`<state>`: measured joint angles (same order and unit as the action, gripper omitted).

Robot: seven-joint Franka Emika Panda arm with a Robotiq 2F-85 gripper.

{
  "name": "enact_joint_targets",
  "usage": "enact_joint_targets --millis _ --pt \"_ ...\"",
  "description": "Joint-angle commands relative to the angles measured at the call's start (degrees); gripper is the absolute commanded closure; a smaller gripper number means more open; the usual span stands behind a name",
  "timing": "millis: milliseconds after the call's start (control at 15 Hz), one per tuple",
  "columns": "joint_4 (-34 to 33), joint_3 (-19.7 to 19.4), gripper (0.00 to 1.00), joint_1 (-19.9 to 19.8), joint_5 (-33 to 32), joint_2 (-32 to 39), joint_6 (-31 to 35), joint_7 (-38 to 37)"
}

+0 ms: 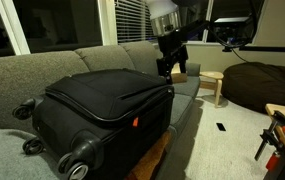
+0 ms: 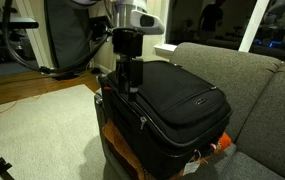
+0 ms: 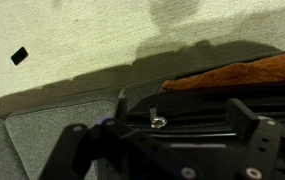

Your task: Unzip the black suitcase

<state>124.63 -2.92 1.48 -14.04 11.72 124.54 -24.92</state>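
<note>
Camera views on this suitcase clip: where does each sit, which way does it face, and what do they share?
An exterior view: off the wheel end of the black suitcase on the couch, facing the open gripper beyond.
An exterior view: at the gripper end, looking along the suitcase toward the couch back.
Wrist view: looks down between its fingers at a zipper pull.
All three share suitcase and gripper.

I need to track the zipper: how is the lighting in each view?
Wrist view: dim; the large black soft-sided fabric suitcase blends with the dark fingers of the open tool, only the metal zipper pull glints. Both exterior views: brighter, little detail in the black fabric; in an exterior view, the dark window shows reflections.
</note>
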Motion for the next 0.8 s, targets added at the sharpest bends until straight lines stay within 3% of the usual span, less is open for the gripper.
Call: enact_joint_targets --millis 0,733 --pt "3.25 -0.81 0.0 -0.65 0.0 -1.72 5.57 1.22" --pt "10.97 -3.61 0.0 -1.58 -0.25 -4.62 16.96 1.63"
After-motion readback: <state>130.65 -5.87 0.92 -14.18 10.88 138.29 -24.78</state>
